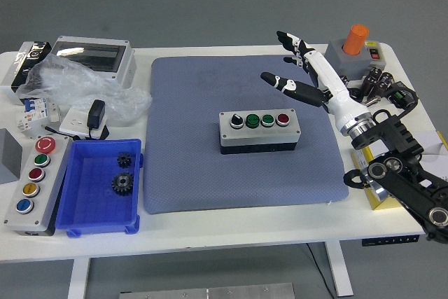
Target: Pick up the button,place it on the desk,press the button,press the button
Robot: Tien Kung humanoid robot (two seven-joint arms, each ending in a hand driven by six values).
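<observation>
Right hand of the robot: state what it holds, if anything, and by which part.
Nothing is held. The right hand is open above the blue mat, fingers spread, apart from the button box.

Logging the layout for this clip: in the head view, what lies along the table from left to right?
Grey five-button control box → blue plastic tray holding two black gears → blue-grey mat → grey four-button box resting on the mat → right hand, open, fingers spread above the mat's far right corner → orange-capped grey switch box.
</observation>
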